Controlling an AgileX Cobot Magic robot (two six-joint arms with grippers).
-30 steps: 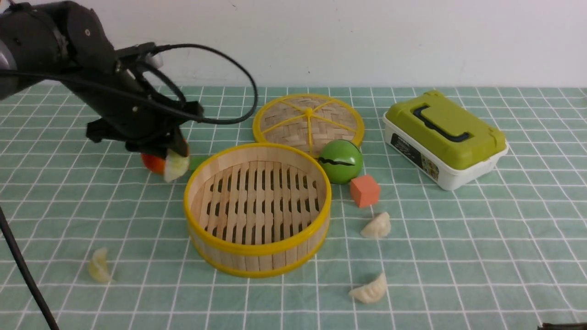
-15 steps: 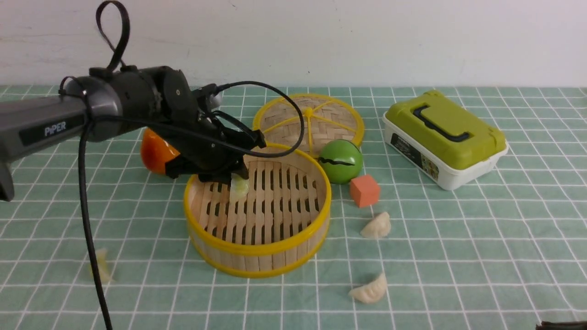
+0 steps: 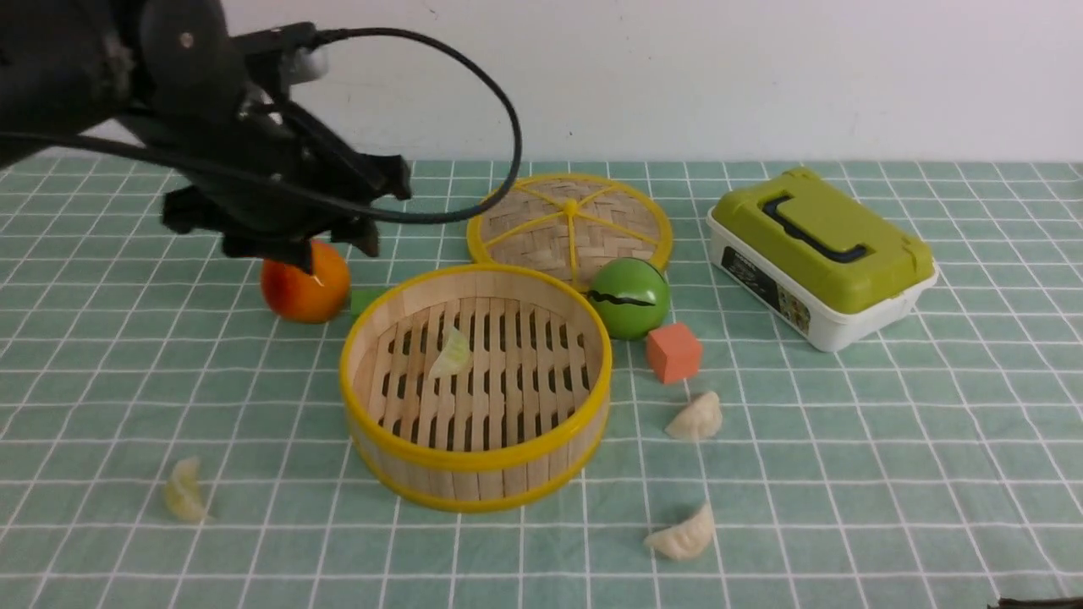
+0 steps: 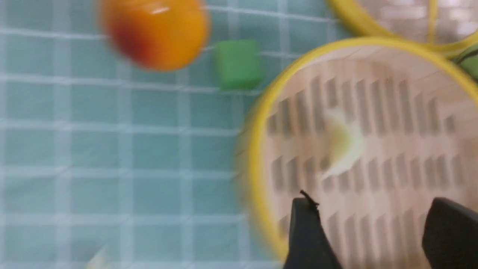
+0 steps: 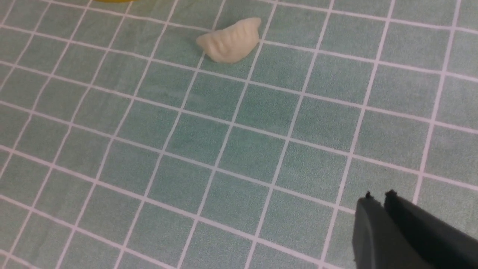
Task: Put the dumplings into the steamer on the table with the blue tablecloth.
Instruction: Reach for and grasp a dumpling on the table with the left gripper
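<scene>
The steamer (image 3: 474, 463) stands mid-table on the blue tablecloth (image 3: 846, 474). One pale yellow-green dumpling (image 3: 451, 353) lies on its slats, blurred in the left wrist view (image 4: 343, 144). My left gripper (image 3: 334, 247) hangs open and empty above the steamer's back left rim (image 4: 257, 157); its own camera shows the gripper (image 4: 373, 209) with jaws wide apart. Another yellow-green dumpling (image 3: 182, 491) lies front left. Two cream dumplings (image 3: 695, 417) (image 3: 681, 534) lie right of the steamer. My right gripper (image 5: 379, 197) is shut and empty, low over the cloth, apart from a cream dumpling (image 5: 229, 40).
The woven lid (image 3: 568, 218) lies behind the steamer. A green ball (image 3: 629, 296) and an orange cube (image 3: 673, 351) sit at its right. An orange-red fruit (image 3: 305, 288) and a green block (image 3: 365, 300) sit at its left. A green-lidded box (image 3: 821, 254) stands back right.
My left gripper carried the yellow-green dumpling over the steamer, opened and dropped it onto the slats, then rose and drew back to the left. The right gripper stayed put.
</scene>
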